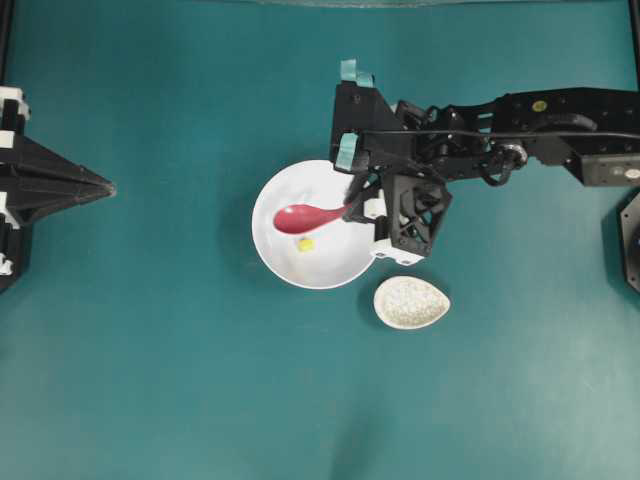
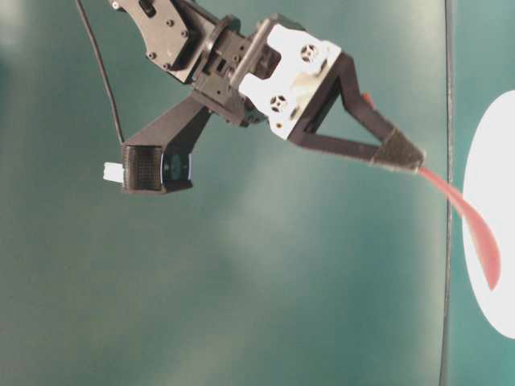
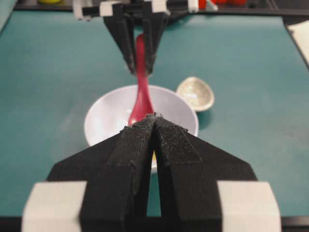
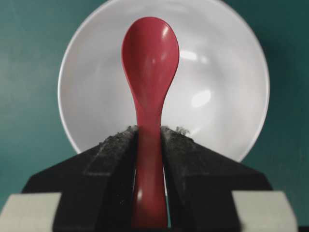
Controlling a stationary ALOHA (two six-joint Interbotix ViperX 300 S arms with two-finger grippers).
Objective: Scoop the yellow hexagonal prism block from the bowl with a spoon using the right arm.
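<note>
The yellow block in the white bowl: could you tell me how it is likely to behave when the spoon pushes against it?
The yellow block looks tiny beside the spoon, so it is probably light and easily nudged. The bowl looks smooth and glossy, so the block may slide away rather than climb onto the spoon. Being chunky and faceted, it would likely tumble more than roll.

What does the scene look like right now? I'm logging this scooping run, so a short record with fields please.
bowl: white bowl near the middle of the green table
block: small yellow block lying inside the bowl
spoon: red spoon over the bowl, scoop beside the block, block not on it
right gripper: right gripper shut on the spoon's handle
left gripper: left gripper shut, holding nothing, away from the bowl
other dish: small speckled dish on the table beside the bowl
step: block not yet scooped
</note>
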